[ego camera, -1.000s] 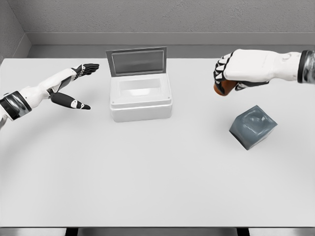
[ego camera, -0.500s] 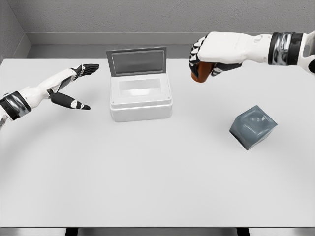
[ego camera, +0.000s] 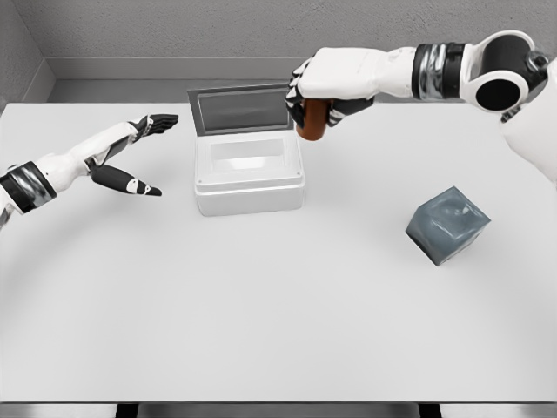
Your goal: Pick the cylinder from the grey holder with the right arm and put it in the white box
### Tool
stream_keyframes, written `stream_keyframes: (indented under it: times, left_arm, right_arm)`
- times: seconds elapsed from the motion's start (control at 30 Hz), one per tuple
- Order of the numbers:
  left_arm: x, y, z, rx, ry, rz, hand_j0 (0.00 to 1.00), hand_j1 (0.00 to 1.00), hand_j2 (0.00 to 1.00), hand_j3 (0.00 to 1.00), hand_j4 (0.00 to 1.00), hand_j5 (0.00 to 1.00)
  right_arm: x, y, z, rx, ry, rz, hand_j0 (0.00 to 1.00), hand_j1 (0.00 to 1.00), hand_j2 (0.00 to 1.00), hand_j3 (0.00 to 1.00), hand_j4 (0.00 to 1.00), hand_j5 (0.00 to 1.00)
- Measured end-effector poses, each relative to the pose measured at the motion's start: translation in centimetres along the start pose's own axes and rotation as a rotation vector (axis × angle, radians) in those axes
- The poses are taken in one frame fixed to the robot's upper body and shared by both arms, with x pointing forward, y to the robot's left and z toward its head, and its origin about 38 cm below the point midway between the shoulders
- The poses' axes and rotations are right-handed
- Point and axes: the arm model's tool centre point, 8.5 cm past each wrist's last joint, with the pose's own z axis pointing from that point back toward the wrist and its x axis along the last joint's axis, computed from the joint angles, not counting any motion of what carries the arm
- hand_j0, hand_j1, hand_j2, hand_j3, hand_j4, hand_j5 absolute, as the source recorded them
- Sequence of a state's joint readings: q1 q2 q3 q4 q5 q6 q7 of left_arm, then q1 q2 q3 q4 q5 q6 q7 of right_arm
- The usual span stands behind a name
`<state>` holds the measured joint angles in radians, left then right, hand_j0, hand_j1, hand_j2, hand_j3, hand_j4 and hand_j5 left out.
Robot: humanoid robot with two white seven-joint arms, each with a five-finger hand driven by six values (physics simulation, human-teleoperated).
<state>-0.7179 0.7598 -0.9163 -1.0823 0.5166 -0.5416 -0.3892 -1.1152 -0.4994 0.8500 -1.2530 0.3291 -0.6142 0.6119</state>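
Brown cylinder (ego camera: 312,120) clutched in right hand (ego camera: 326,83), carried clear of holder (ego camera: 447,224), poised just beyond box (ego camera: 249,174) edge; carry step, probably needing short leftward shift, lowering, then release; left hand (ego camera: 130,152) spread idle.

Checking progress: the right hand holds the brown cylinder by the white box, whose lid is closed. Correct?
Not quite. The head view shows the white box with its lid open. The right hand does hold the cylinder by its right rim.
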Motion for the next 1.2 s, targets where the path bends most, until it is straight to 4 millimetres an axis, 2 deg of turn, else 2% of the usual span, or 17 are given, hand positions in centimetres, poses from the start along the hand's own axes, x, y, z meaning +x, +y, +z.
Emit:
stream_keyframes:
  times: [0.2, 0.57, 0.7, 0.8, 1.2]
  left_arm:
    - [0.0, -0.1, 0.0, -0.007, 0.001, 0.001, 1.0, 1.0, 1.0, 1.0, 1.0, 1.0]
    - [-0.1, -0.2, 0.2, -0.011, 0.001, 0.0, 1.0, 1.0, 1.0, 1.0, 1.0, 1.0]
    - [-1.5, -0.7, 3.5, -0.024, 0.029, -0.01, 1.0, 1.0, 1.0, 1.0, 1.0, 1.0]
    - [-1.5, 0.5, 5.2, -0.016, 0.05, -0.035, 1.0, 1.0, 1.0, 1.0, 1.0, 1.0]
    - [-2.0, 1.5, 6.5, 0.005, 0.082, -0.046, 1.0, 1.0, 1.0, 1.0, 1.0, 1.0]
  right_arm:
    - [-0.2, 0.2, -2.2, 0.017, -0.003, -0.019, 0.33, 0.33, 0.33, 0.33, 0.33, 0.33]
    - [-0.2, 0.7, -4.3, 0.025, -0.011, -0.048, 0.33, 0.33, 0.33, 0.33, 0.33, 0.33]
    - [-0.2, 0.7, -4.5, 0.026, -0.012, -0.052, 0.33, 0.33, 0.33, 0.33, 0.33, 0.33]
    - [-0.2, 0.7, -4.6, 0.026, -0.012, -0.052, 0.33, 0.33, 0.33, 0.33, 0.33, 0.33]
    - [0.3, 0.7, -5.3, 0.037, -0.027, -0.045, 0.33, 0.33, 0.33, 0.33, 0.33, 0.33]
